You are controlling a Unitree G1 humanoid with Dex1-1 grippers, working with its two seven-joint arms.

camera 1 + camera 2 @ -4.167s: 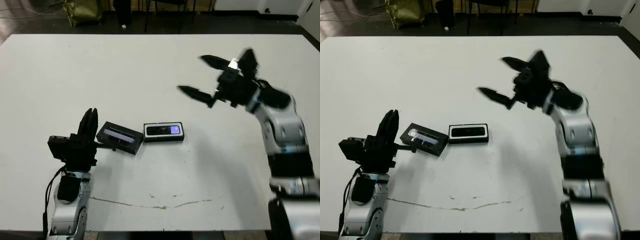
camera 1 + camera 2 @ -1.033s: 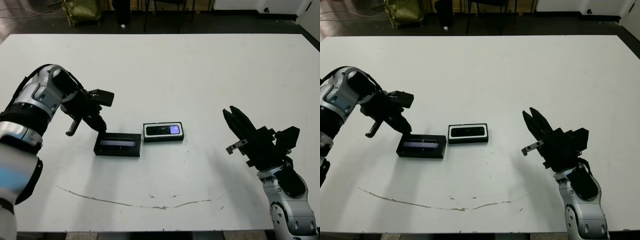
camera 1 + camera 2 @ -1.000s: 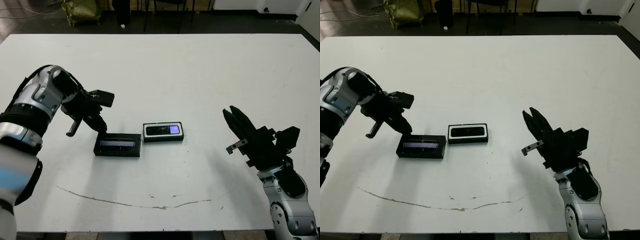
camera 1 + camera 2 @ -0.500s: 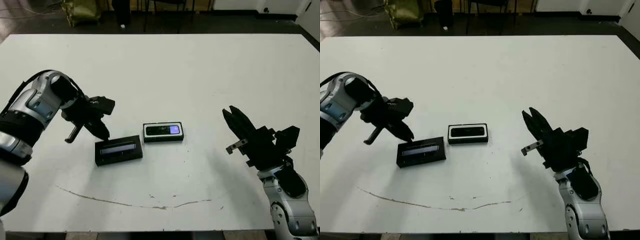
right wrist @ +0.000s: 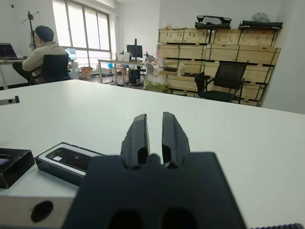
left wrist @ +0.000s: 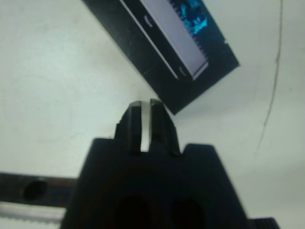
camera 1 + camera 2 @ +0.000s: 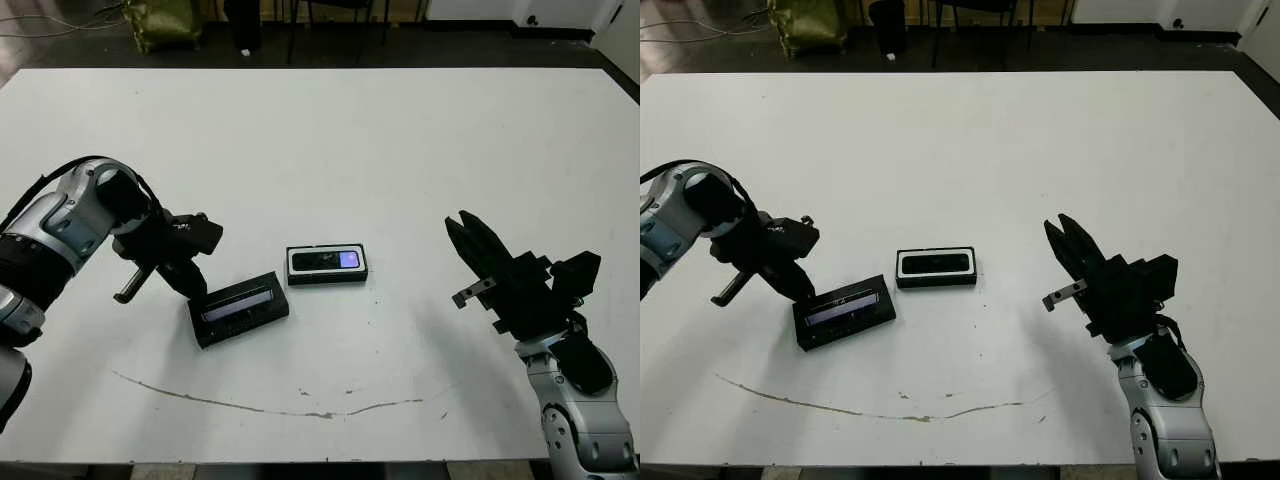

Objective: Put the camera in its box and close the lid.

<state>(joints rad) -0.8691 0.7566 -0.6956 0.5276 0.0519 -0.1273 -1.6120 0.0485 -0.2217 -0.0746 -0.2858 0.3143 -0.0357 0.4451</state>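
The box (image 7: 327, 264), black with a white rim, lies mid-table, and the slim black camera (image 7: 325, 261) with its bluish screen rests inside it. Left of the box the lid (image 7: 238, 308) lies tilted on the table, window up; it shows as the lid (image 6: 162, 43) in the left wrist view. My left gripper (image 7: 193, 289) is shut and empty, its tips against the lid's left end. My right gripper (image 7: 458, 226) hovers shut and empty, well to the right of the box. The right wrist view shows the box (image 5: 66, 161) off to the side of the fingers.
A thin dark scratch (image 7: 280, 405) runs across the table near its front edge. In the right wrist view a person (image 5: 45, 55) sits at a desk beyond the table, with chairs and stacked crates (image 5: 214, 52) behind.
My left gripper has moved toward the table's front and a little left. The lid, level one second ago, has turned so its left end sits nearer the front. The right arm has stayed put.
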